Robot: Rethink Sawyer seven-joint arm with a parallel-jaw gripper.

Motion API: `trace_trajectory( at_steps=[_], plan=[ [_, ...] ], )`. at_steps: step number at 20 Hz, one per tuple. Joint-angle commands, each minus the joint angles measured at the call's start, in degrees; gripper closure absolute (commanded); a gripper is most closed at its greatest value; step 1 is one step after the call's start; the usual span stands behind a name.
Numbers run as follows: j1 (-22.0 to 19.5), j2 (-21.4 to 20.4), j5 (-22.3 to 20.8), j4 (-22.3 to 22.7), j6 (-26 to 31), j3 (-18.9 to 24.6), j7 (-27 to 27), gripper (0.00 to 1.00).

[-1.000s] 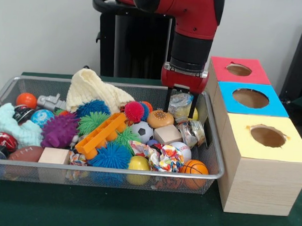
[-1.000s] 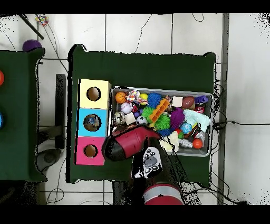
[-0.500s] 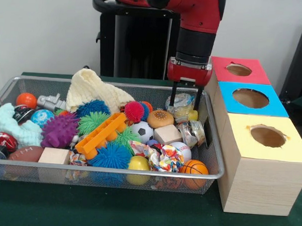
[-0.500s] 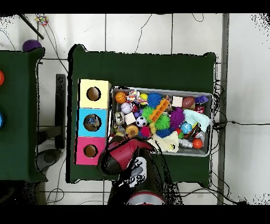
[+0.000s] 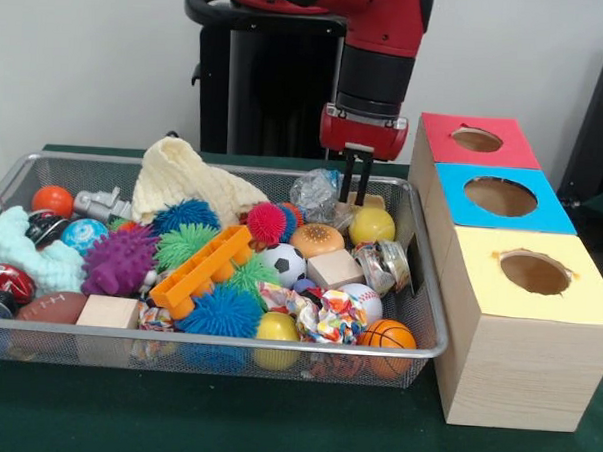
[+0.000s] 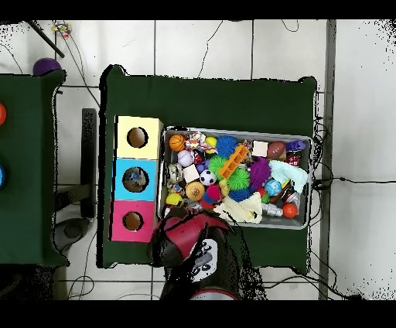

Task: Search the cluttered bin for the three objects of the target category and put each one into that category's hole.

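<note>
Your wire-mesh bin (image 5: 416,343) holds an orange basketball (image 5: 388,336) nearest and a yellow ball (image 5: 372,226) farther back. Behind it, the crinkled silver wrapper (image 5: 314,194) now hangs beside the raised gripper (image 5: 355,188), whose narrowed claw has shifted since the earlier frame.

A dark green table (image 5: 223,423) holds a wire mesh bin (image 5: 276,342) and a row of three wooden boxes (image 5: 515,370).

The bin, crowded with toys, sits lengthwise along the middle of the table. The boxes stand in a line touching one short end of the bin, each with a round hole on top: yellow top (image 6: 138,137), blue top (image 6: 135,179), pink top (image 6: 132,221).
</note>
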Motion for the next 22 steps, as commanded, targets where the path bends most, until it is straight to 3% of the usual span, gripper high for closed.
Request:
trace_trajectory(
  at_steps=[1,13,14,22],
  plan=[
    [-1.1,2.3,-1.2,3.6,-4.5,0.1,4.3,1.0],
    [-5.4,2.4,-2.2,1.8,-3.3,2.7,1.2,1.0],
    [-5.7,2.2,-2.3,1.6,-2.9,2.8,0.9,0.0],
    [-9.1,1.4,-3.9,1.8,-1.4,5.9,-0.9,0.0]
  ],
)
